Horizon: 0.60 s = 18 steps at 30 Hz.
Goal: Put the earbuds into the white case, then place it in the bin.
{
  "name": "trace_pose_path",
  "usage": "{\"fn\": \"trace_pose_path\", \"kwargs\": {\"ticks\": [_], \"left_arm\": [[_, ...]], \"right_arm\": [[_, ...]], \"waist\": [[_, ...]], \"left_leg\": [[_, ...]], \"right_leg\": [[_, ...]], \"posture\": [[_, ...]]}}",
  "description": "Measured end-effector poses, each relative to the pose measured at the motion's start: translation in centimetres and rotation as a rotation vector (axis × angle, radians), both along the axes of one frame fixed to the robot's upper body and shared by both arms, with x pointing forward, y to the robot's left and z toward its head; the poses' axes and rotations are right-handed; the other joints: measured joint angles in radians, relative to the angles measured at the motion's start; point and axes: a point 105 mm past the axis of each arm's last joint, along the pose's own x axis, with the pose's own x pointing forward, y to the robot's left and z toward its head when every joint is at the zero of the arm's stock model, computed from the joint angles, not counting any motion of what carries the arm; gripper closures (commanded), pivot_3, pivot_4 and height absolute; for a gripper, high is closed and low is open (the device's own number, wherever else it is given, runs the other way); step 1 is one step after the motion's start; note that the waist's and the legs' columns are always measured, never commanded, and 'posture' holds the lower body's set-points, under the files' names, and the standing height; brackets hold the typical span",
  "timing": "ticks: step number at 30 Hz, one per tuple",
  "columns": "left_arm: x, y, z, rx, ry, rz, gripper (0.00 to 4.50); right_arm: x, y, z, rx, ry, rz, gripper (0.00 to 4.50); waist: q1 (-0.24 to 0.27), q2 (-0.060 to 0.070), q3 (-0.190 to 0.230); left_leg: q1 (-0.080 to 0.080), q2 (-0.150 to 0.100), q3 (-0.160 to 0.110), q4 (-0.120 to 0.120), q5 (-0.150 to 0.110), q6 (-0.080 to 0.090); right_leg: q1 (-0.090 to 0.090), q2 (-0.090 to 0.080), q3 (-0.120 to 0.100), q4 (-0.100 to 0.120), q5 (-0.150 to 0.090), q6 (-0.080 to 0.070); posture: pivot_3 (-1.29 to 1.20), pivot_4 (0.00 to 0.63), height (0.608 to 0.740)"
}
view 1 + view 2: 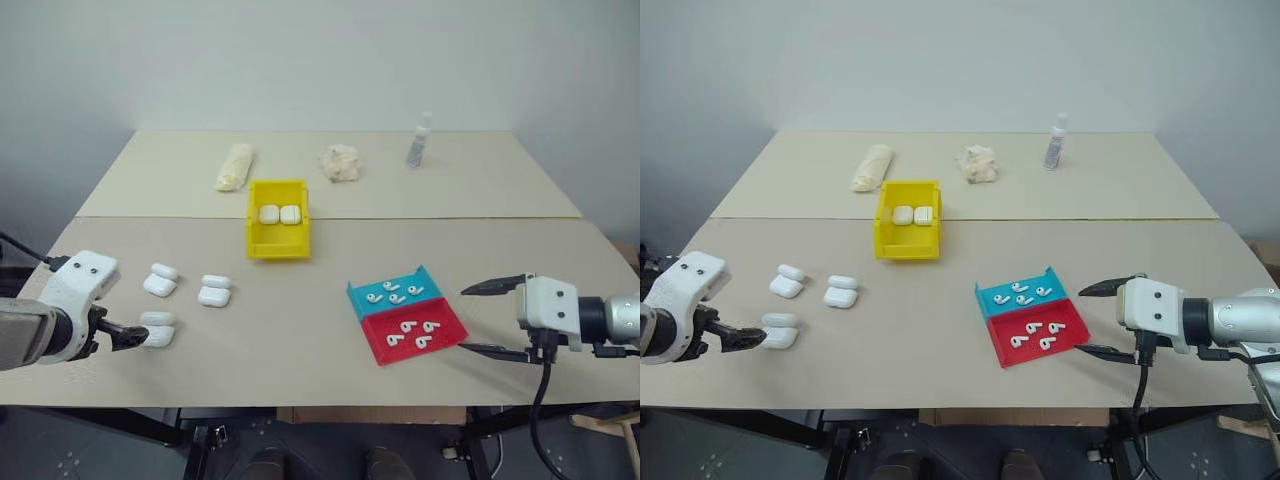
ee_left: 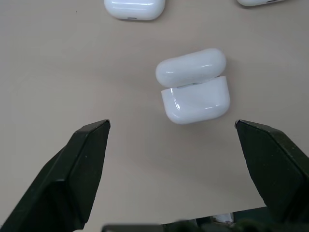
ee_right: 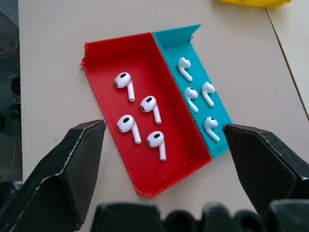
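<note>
1. Partly cut off at the edge of the left wrist view, two further glossy white cases (image 2: 134, 8) show as slivers; whether their lids are up cannot be told there.
2. Inside the small bright yellow rectangular plastic bin (image 1: 277, 243), at about 12 o'clock from the table's centre, lie two small white objects (image 1: 279, 214) side by side; they look like closed cases, though detail is too fine to confirm.
3. Far across the table, a pale rolled cloth (image 1: 234, 166), a crumpled cream lump (image 1: 340, 162) and a small clear bottle (image 1: 420, 140) stand at 11, 12 and 1 o'clock.
4. Left gripper (image 2: 171, 128): black fingers spread wide, empty, touching nothing; the glossy white rounded case (image 2: 194, 87) with its hinged lid raised lies on the table just beyond the fingertips, at about 8 o'clock.
5. Right gripper (image 3: 164, 128): fingers spread wide, empty, poised just to the right of the shallow red tray (image 3: 101, 87) and adjoining blue tray (image 3: 178, 35), at about 4 o'clock.
6. Tiny glossy white earbuds (image 3: 124, 80): four lie in the red tray, four in the blue.
</note>
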Motion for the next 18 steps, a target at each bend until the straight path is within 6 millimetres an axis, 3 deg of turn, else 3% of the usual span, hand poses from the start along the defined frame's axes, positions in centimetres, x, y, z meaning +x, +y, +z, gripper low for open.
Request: {"fn": "trace_pose_path", "kwargs": {"ticks": [8, 18], "left_arm": [[1.2, -1.1, -0.2, -0.077, 0.091, 0.014, 0.0], [3.1, -0.8, -3.0, -0.089, 0.163, 0.154, 0.0]], "right_arm": [[-0.5, -0.2, -0.9, 0.005, 0.044, -0.029, 0.02], [-1.4, -0.9, -1.0, -0.003, 0.05, -0.061, 0.02]], "waist": [[-0.001, 0.0, 0.0], [-0.006, -0.001, 0.0]], "left_leg": [[-0.002, -0.001, 0.0, -0.001, 0.0, -0.001], [-0.002, -0.002, 0.0, -0.001, 0.003, -0.005]], "right_leg": [[-0.002, -0.001, 0.001, 0.0, 0.0, 0.0], [-0.003, 0.0, 0.001, 0.003, 0.0, 0.0]], "posture": [[0.0, 0.15, 0.74], [0.0, 0.15, 0.74]]}}
